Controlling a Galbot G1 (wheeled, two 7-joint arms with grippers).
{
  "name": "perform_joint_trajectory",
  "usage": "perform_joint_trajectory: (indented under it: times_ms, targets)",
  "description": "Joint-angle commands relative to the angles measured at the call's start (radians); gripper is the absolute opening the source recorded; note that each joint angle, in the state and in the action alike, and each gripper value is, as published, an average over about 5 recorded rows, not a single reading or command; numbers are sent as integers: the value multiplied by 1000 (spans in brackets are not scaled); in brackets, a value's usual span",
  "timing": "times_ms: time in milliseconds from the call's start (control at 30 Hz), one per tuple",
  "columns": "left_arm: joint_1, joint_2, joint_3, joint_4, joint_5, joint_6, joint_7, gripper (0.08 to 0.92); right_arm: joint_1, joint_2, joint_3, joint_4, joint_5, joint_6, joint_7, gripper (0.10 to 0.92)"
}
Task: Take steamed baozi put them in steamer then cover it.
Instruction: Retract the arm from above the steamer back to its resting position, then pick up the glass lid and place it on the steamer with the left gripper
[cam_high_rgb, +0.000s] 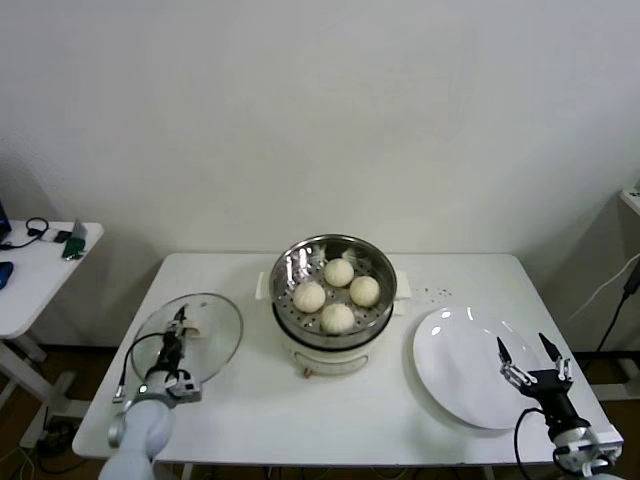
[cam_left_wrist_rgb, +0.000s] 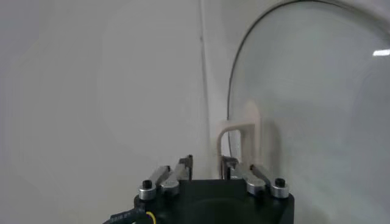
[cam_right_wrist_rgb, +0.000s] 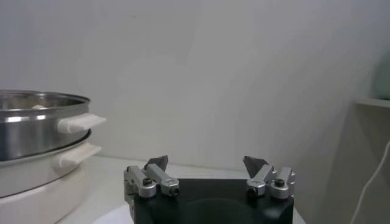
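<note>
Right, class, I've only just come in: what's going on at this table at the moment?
All four steamed baozi already sit in the steamer at the middle of the table. The cover is not on yet; it lies flat on the table to the robot's left. The left gripper is over the cover, its fingers nearly closed by the cream handle. The right gripper waits open above the empty white plate.

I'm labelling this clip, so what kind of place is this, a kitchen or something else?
Probably a lab or office set up as a test kitchen, not a home one: a plain white table against a bare wall, a side desk with cables and gadgets, and only a steamer, cover and plate.
</note>
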Motion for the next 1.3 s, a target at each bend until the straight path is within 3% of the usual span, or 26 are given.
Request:
perform_joint_trajectory:
  times_ms: [33,200,300,767,1300]
  targets:
    - [-13,3,6,15,-47,-3,10,307,-2,14,4,-5,-16,5,-5,823]
    - [-9,3,6,15,-70,-7,3,176,0,22,6,-7,-22,8,-8,823]
    - [2,7,10,-13,-98,-7,-3,153,1,23,5,-8,-25,9,-8,823]
    - [166,56,7,-372,-202,95,-20,153,18,11,-2,-27,-32,12,-7,823]
    - [389,220,33,-855,-276,426,31,153,89,-53,-64,-100,-57,-6,-1,823]
